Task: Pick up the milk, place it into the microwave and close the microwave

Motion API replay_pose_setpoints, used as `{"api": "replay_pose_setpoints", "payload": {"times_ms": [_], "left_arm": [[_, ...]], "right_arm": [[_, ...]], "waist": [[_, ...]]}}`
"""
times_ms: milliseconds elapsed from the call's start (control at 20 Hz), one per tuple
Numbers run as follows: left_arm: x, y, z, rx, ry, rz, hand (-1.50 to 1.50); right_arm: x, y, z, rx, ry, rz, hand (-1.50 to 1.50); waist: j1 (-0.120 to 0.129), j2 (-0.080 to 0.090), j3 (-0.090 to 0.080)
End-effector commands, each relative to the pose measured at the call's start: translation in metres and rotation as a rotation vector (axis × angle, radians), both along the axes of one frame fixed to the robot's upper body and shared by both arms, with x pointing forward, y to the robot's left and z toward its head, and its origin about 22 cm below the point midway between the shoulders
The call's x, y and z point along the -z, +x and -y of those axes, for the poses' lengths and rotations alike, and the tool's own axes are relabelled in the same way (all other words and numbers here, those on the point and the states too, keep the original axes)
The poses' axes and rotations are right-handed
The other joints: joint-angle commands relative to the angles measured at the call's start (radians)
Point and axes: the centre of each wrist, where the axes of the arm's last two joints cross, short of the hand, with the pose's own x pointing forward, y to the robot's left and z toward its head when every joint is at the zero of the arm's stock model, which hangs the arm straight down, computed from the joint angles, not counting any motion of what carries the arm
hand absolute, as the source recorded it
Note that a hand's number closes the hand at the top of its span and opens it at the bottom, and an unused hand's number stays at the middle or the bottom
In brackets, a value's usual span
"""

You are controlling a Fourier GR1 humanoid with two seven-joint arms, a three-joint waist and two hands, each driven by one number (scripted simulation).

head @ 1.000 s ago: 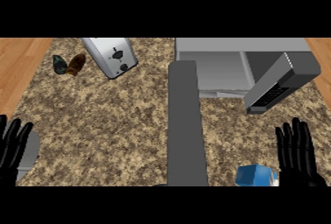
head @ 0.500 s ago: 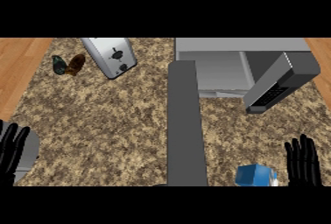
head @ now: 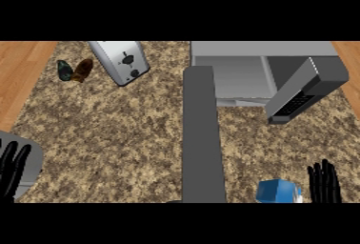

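Observation:
The milk (head: 277,191) is a blue and white carton at the counter's near edge, right of the grey bar, partly cut off by the view's lower edge. My right hand (head: 324,183) stands just right of it, fingers straight and pointing up, apart from the carton. At the lower left my left hand (head: 12,169) rests open, fingers up. The microwave (head: 262,71) sits at the back right with its door (head: 306,89) swung open toward me, showing the grey cavity inside.
A silver toaster (head: 119,62) lies at the back, left of centre. Two small dark shakers (head: 74,70) stand at the back left. A long grey bar (head: 202,138) runs down the counter's middle. Wooden floor shows at both sides.
Both hands have sunk toward the view's lower edge over the three frames. The milk, the microwave and its door have not moved.

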Motion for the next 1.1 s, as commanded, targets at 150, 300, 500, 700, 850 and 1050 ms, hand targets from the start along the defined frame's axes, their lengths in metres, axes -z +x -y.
{"api": "replay_pose_setpoints", "payload": {"times_ms": [150,300,500,700,850,1050], "left_arm": [[0.007,0.005,-0.006,0.017,-0.001,-0.016,-1.5],[0.004,-0.006,-0.011,0.021,0.0,-0.012,-1.5],[0.002,-0.009,-0.013,0.008,0.006,0.008,-1.5],[0.003,-0.017,-0.01,0.014,-0.006,-0.006,-1.5],[-0.008,-0.007,-0.017,-0.004,-0.006,0.005,-1.5],[0.008,0.0,-0.015,0.008,0.013,-0.016,-1.5]], "right_arm": [[0.025,-0.009,0.011,-0.036,-0.042,0.011,-1.5],[0.039,0.017,-0.016,-0.041,-0.02,0.017,-1.5],[0.037,0.029,0.002,0.019,-0.025,-0.005,-1.5],[0.042,0.017,0.047,0.098,-0.104,-0.056,-1.5],[0.077,0.016,0.031,0.139,-0.149,-0.117,-1.5],[0.107,0.015,0.055,0.151,-0.144,-0.124,-1.5]], "waist": [[-0.002,0.0,0.0],[0.003,0.001,0.0],[0.004,0.0,0.0],[0.004,0.0,0.0],[0.003,0.001,0.0],[0.004,0.001,0.0]]}}
